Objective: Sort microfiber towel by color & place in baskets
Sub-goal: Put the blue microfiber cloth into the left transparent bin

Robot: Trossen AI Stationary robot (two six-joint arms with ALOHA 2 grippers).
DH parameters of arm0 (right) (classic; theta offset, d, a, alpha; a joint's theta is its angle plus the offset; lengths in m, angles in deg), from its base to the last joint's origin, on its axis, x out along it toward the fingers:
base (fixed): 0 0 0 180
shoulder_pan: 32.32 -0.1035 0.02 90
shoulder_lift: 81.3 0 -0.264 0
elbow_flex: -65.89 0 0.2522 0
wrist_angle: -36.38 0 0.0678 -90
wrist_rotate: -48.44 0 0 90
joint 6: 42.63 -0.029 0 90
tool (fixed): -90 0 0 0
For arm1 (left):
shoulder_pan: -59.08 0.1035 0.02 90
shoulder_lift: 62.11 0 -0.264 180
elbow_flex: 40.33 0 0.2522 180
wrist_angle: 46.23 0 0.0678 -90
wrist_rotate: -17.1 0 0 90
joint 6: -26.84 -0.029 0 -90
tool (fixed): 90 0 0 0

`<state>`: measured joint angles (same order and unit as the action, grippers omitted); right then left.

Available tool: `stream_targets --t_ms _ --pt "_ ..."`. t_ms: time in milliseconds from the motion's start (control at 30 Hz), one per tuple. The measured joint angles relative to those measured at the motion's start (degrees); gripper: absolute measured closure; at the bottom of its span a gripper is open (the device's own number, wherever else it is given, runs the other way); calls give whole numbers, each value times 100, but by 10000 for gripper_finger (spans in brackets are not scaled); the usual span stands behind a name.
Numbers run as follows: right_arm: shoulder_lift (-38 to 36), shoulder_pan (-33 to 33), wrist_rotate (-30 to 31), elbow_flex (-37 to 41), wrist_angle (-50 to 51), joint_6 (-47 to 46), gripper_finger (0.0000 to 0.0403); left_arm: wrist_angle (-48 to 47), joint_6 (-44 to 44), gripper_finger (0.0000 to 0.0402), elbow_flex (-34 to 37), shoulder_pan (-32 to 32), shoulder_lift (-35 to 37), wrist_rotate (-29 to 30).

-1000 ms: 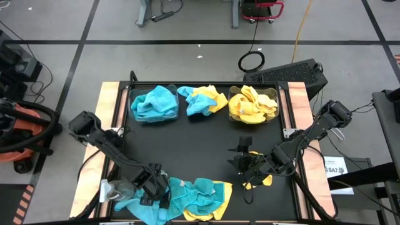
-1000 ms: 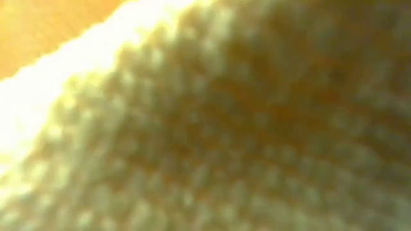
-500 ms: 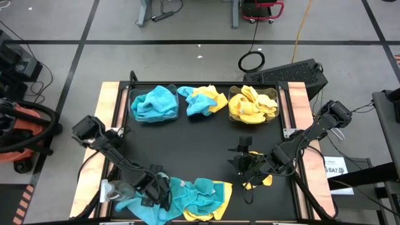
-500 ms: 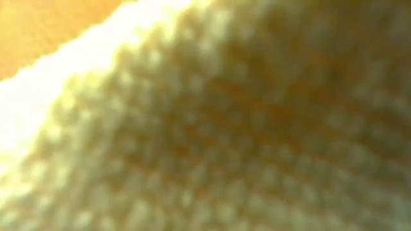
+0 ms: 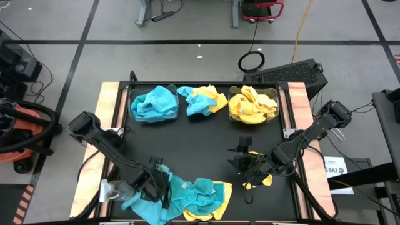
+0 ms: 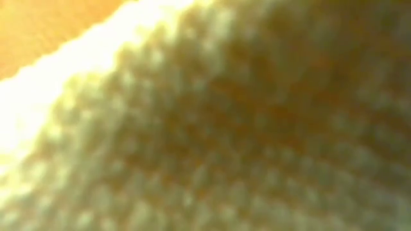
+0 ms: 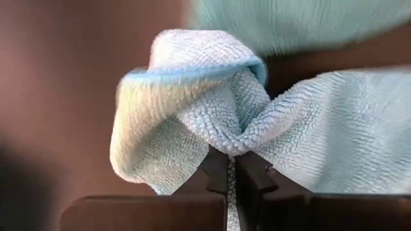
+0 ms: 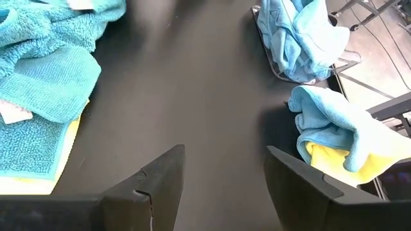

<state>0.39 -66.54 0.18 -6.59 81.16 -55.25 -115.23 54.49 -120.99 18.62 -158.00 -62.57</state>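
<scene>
Left gripper (image 5: 157, 184) sits at the near left of the black worktop (image 5: 200, 140) in the high view, pinched shut on a fold of a teal towel (image 5: 147, 197) at the left end of the mixed pile (image 5: 200, 195) of teal and yellow towels along the near edge. Right gripper (image 5: 240, 161) hovers at the near right with its fingers apart and nothing between them; a yellow towel (image 5: 262, 181) lies just beside it, on its near right. Along the far edge, the left basket (image 5: 134, 95) holds teal towels, the right basket (image 5: 274, 94) holds yellow towels, and between them lies a loose heap of teal and yellow cloth (image 5: 201, 100).

Low view: a yellow towel's (image 6: 244, 128) nubbly weave fills nearly the whole picture, pressed against the lens, so neither gripper can be seen.

Left wrist view: the two dark fingers (image 7: 218, 173) meet on a gathered ridge of the teal towel (image 7: 192, 115), which bunches up in a loop right above the fingertips and spreads away to one side.

Right wrist view: the fingers (image 8: 160, 176) stand well apart over bare black worktop (image 8: 192, 96). The pile's teal cloth over yellow (image 8: 45, 83) lies off to one side, the teal-filled basket (image 8: 302, 32) and the loose heap (image 8: 340, 138) farther off on the other.
</scene>
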Motion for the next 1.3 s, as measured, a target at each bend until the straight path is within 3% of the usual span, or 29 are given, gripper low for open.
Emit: stream_targets --t_ms 367,700,967,1300 --pt "0 0 -30 0 -346 135 200 -598 -378 396 -1028 -1 821 2128" --pt "329 93 -878 2 -1572 927 200 -573 -1329 397 -1616 265 889 3463" --pt "861 472 -1209 2 -2628 1318 200 -358 -2046 397 -1911 687 891 4207" --pt "1451 991 -1628 4 -4293 1631 200 350 -3126 397 -1995 1256 891 4304"
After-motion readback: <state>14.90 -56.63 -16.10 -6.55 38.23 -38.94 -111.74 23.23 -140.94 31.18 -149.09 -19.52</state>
